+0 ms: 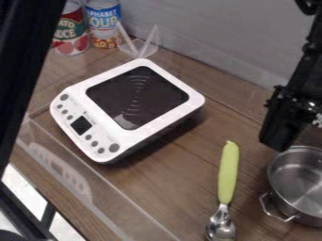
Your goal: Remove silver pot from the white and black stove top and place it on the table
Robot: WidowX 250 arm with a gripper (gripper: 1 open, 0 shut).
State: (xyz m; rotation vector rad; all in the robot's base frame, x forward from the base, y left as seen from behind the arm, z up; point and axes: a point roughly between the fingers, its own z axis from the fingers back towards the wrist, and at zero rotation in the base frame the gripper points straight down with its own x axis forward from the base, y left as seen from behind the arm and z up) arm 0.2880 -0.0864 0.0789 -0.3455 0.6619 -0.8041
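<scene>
The silver pot point(298, 184) stands on the brown wood-grain table point(151, 188) at the lower right, partly cut off by the frame edge. My gripper point(289, 141) hangs just above the pot's far rim, clear of it, with a narrow gap showing between its dark fingers and nothing held. The white stove top point(126, 108) with its black cooking surface sits left of centre, and nothing is on it.
A metal spoon with a green handle point(227, 174) lies on the table between stove and pot. Cans point(86, 28) stand at the back left by the wall. A dark out-of-focus bar point(19, 104) crosses the left foreground.
</scene>
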